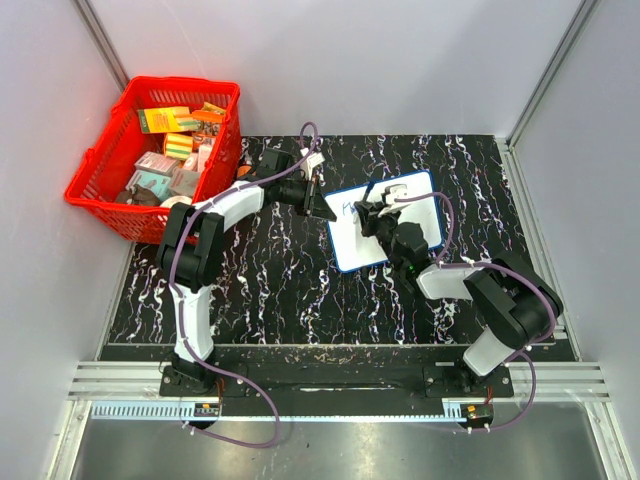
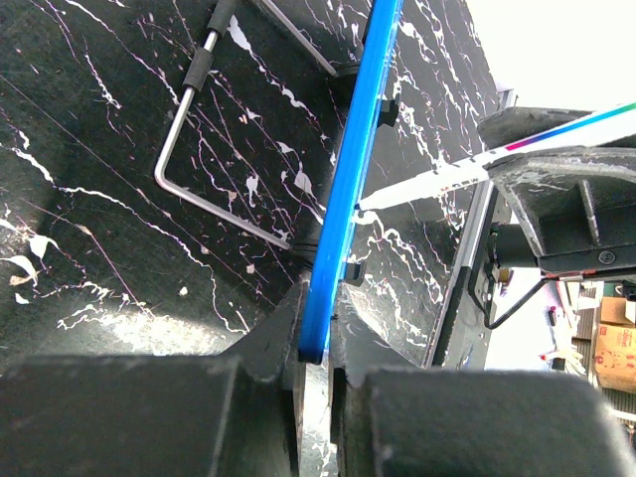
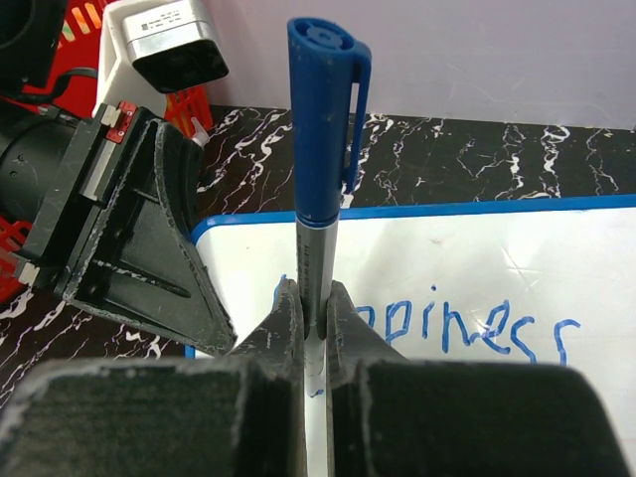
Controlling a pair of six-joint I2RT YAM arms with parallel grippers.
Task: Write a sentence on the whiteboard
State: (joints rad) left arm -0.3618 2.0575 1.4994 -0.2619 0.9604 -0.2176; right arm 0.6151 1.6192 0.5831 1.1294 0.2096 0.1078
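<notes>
- Whiteboard (image 1: 352, 250) stands tilted up off the tabletop (image 1: 270, 290) at centre, slightly right, skewed so its left corner points toward the near side.
- Left jaws are closed on the whiteboard's left edge. In the left wrist view the blue rim (image 2: 348, 179) runs edge-on straight into the gap between them.
- Right jaws are clamped on a marker (image 3: 316, 253), low on its barrel. They hang over the left part of the board, just right of the left jaws.
- The marker has its blue cap (image 3: 323, 109) on the upper end, pointing away from the board.
- In the left wrist view the marker's tip (image 2: 364, 207) meets the board's face just beyond the left jaws.
- Sentence (image 3: 467, 333): blue handwriting, legible as "ppiness" to the right of the marker.
- Hidden: the start of the word sits behind the marker and right jaws, with one blue stroke showing left of the barrel. The marker tip is visible from the right wrist.
- From above the writing is too small to read, and the right arm (image 1: 510, 300) covers part of the board.
- A bent metal rod (image 2: 189, 149) shows left of the rim in the left wrist view. Cannot tell what it is attached to.
- The board does not lie flat.
- Red basket (image 1: 100, 180) of packets stands at the far left, well apart from the board.
</notes>
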